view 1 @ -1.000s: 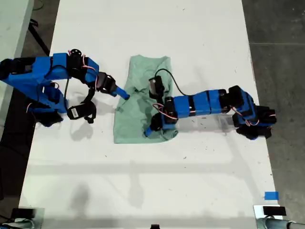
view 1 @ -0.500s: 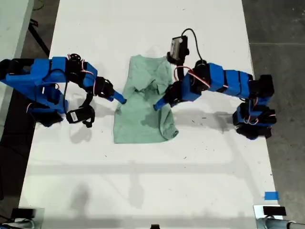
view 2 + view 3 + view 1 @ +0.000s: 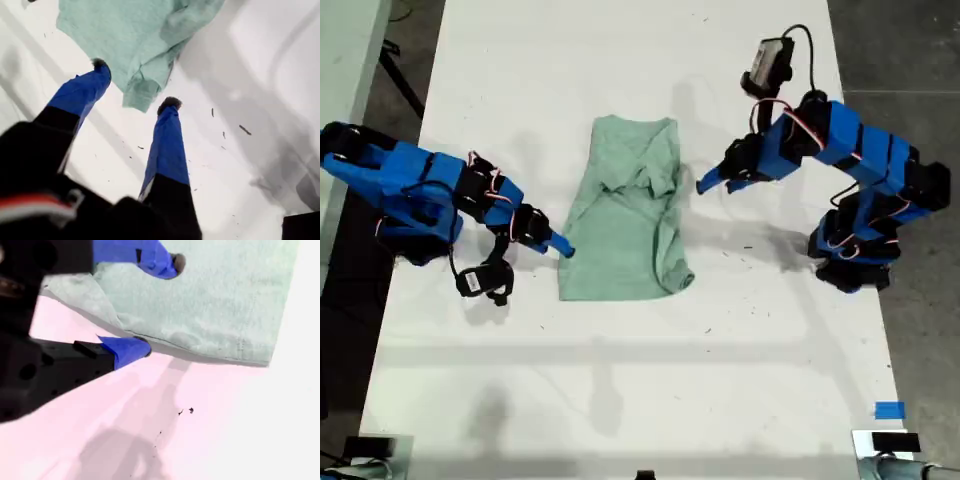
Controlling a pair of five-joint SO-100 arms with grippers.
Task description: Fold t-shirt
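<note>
T-shirt of pale mint-green fabric (image 3: 620, 225), short-sleeved, narrowed and rumpled, lying mid white table (image 3: 620, 380). My second gripper (image 3: 563, 250) low at its edge on the exterior view's left, jaws spread astride the cloth's border, likely lining up a pinch. My first gripper (image 3: 703, 185) open and empty, raised just off the edge on the exterior view's right, probably leaving room.

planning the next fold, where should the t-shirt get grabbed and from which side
Probably by its long edge on the exterior view's left. The t-shirt lies flat as a narrow strip, and my second gripper is open right at that edge, one finger over the fabric, one at table level. Sliding in from that side would likely pinch the layers. My first gripper is open, off the cloth.
</note>
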